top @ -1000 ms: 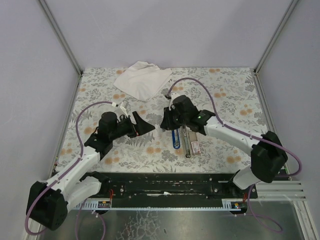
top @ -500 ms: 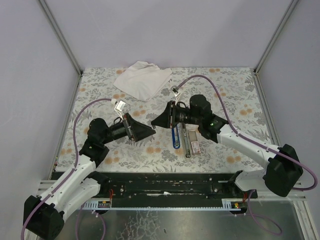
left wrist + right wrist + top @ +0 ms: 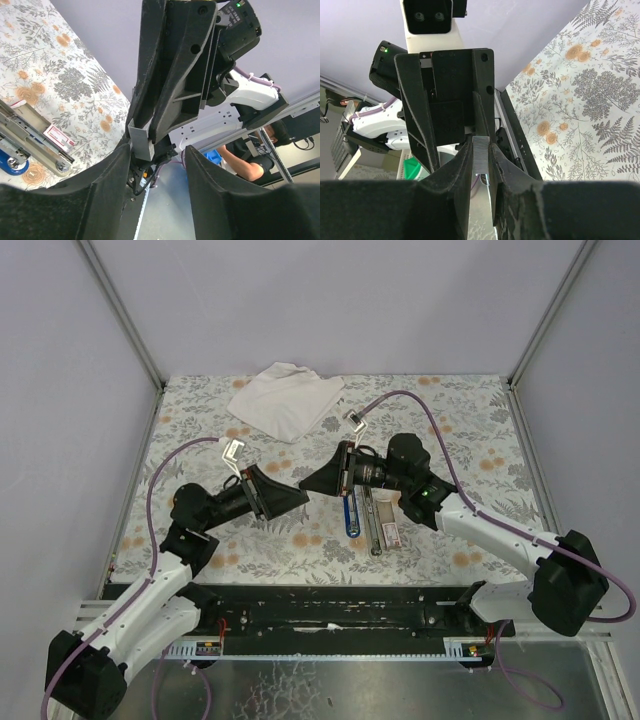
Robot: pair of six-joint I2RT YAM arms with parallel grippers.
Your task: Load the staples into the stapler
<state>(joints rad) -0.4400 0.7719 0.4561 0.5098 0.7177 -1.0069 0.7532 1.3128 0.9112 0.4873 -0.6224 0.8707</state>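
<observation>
While the staple strip (image 3: 481, 156) hangs in the air above the middle of the table (image 3: 460, 440), no staple is seated in the stapler (image 3: 372, 522).

**Jaw state**
- My right gripper (image 3: 310, 482) has its jaws pinched on the silvery strip, which stands edge-on between the pads with one end projecting past the fingertips.
- My left gripper (image 3: 296, 498) faces the right one tip to tip. Its jaws are part-spread, one finger on each side of the strip's free end. A gap shows in the left wrist view, so I judge that they have no grip.

**Location of parts**
- The stapler lies opened out, right of centre, toward the near edge of the table. Its blue body and bare metal rail lie side by side.
- The staple box (image 3: 391, 533), with a pink and white label, lies just beside the rail on its right.
- A white cloth (image 3: 287, 400) lies at the far edge.

**Progress**
- Done, as judged: stapler opened, one strip lifted out.
- Remaining: settle which gripper carries the strip, lower it to the rail, seat it, close the stapler.
</observation>
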